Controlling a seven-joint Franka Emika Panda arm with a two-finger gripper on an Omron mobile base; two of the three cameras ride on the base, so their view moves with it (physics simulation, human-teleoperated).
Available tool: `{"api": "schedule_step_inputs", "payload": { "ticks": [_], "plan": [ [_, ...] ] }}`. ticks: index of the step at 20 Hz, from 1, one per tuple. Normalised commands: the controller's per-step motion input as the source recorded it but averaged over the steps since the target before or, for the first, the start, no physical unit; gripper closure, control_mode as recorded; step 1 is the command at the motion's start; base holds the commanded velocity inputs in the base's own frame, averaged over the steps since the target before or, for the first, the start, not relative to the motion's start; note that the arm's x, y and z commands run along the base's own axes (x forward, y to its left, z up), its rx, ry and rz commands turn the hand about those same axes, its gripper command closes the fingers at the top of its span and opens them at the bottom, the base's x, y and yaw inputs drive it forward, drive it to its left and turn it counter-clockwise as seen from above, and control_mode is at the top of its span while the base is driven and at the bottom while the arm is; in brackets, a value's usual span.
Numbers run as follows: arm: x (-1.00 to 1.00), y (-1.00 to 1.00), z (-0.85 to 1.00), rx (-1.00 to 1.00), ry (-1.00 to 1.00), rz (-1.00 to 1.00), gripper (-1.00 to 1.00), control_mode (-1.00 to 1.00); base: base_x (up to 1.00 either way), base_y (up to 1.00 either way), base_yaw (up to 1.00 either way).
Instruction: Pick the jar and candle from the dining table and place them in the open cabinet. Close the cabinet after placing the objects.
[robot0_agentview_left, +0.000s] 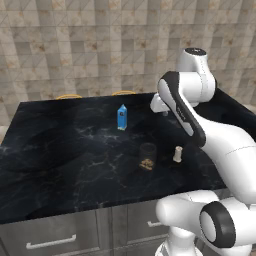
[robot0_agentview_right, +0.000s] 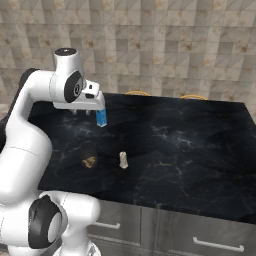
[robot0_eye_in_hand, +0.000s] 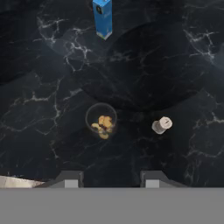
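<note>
beige stone tiles cover the wall (robot0_agentview_left: 75, 45) behind a black marble bench (robot0_agentview_left: 65, 155) with faint white veins and grey drawer fronts (robot0_agentview_left: 50, 235) with silver handles below. near the middle of the left base view the jar (robot0_agentview_left: 147, 156), dark glass with golden bits at its bottom, stands upright on the bench, and the cream candle (robot0_agentview_left: 177, 154) stands just to its right, apart from it. a blue carton (robot0_agentview_left: 121, 117) stands upright higher in that frame, well apart from both. in the hand view the jar (robot0_eye_in_hand: 101, 121) sits centre-left, the candle (robot0_eye_in_hand: 162, 125) to its right and the carton (robot0_eye_in_hand: 103, 17) at the top edge. the gripper (robot0_eye_in_hand: 109, 180) hangs above the bench, touching nothing; its jaws are apart and empty, their two tips at the bottom of the hand view.
</note>
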Motion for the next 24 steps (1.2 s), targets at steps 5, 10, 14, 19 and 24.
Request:
{"api": "schedule_step_inputs", "payload": {
  "ticks": [5, 10, 14, 19, 24],
  "plan": [
    [0.00, -0.01, 0.00, 0.00, 0.00, 0.00, -1.00, -1.00, 0.00, 0.00, 0.00],
    [0.04, 0.12, -0.22, 0.00, 0.05, -0.05, -1.00, -1.00, 0.00, 0.00, 0.00],
    [0.26, 0.01, -0.55, 0.00, 0.05, -0.04, -1.00, -1.00, 0.00, 0.00, 0.00],
    [0.28, 0.00, -0.59, -0.01, 0.09, -0.03, -1.00, -1.00, 0.00, 0.00, 0.00],
    [0.49, 0.00, -0.36, 0.00, 0.00, -0.01, -1.00, -1.00, 0.00, 0.00, 0.00]
  ]
}}
